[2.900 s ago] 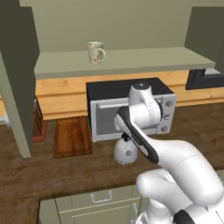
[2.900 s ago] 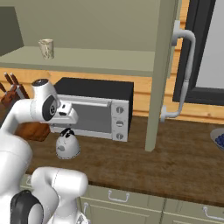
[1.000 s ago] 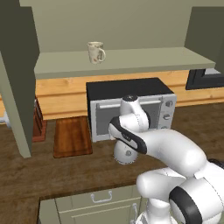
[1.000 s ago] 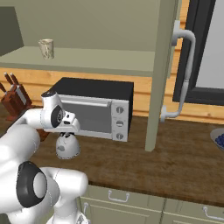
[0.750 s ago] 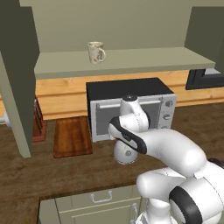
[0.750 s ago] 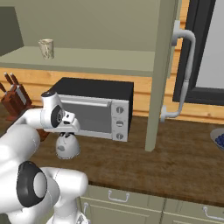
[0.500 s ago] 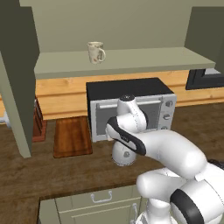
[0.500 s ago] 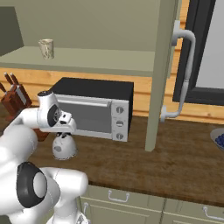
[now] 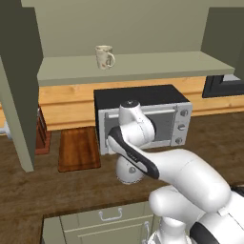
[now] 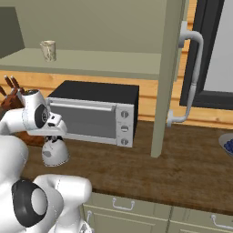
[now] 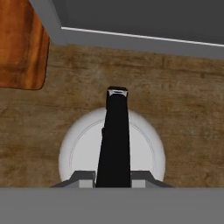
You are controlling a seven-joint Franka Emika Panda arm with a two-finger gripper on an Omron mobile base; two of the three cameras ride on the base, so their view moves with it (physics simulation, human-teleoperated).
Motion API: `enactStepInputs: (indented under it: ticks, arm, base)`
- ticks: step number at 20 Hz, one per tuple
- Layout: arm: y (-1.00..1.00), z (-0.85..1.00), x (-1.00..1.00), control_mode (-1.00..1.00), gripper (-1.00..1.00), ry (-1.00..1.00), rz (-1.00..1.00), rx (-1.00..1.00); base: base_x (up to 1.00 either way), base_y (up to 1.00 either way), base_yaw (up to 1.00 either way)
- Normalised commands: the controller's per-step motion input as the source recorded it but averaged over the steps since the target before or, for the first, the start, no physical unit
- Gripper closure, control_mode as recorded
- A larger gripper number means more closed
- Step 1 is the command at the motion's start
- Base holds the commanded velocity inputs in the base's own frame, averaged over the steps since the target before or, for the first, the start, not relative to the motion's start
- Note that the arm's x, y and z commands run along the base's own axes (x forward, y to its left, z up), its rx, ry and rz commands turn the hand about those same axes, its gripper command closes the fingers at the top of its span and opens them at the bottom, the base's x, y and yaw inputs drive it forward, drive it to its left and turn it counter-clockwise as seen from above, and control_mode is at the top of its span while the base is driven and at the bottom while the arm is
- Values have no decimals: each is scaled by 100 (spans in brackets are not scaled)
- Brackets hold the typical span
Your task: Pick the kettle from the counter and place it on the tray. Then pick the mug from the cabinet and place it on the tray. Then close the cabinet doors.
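The silver-grey kettle (image 9: pixel 128 170) (image 10: pixel 54 152) (image 11: pixel 83 144) is in front of the microwave, low over the dark counter (image 9: pixel 28 190); I cannot tell whether it touches the wood. My gripper (image 10: pixel 54 137) (image 11: pixel 113 175) is shut on its black arched handle (image 11: pixel 114 131) from above. The reddish-brown tray (image 9: pixel 78 147) (image 11: pixel 22 43) lies to the kettle's left. The cream mug (image 9: pixel 105 56) (image 10: pixel 48 50) stands on the pale green shelf (image 9: pixel 152 69) of the cabinet. Both cabinet doors (image 9: pixel 16 81) (image 10: pixel 168 68) stand open.
A microwave (image 9: pixel 167 119) (image 10: pixel 95 113) stands right behind the kettle, under the shelf. A knife block (image 9: pixel 42 136) sits left of the tray by the open left door. Drawers (image 9: pixel 109 217) run below the counter edge. A pale grey bowl with something blue in it is at the far right.
The arm has carried the kettle a little to the left, toward the tray. The grip on the handle is unchanged; mug and doors have not moved.
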Motion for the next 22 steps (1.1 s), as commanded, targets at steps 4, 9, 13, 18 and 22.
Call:
enactStepInputs:
  ticks: [4, 9, 13, 18, 22]
  arm:
    - [3, 0, 0, -100, 100, 0, 0, 0]
    - [47, 0, 0, -100, 100, 0, -3, 0]
    - [79, 1, 0, -100, 100, -4, -7, 0]
    - [99, 0, 1, -100, 100, -11, -11, 0]
    - [100, 0, 25, -100, 100, -6, -17, 0]
  base:
    - [0, 0, 0]
    - [0, 0, 0]
    - [0, 0, 0]
    - [0, 0, 0]
    - [0, 0, 0]
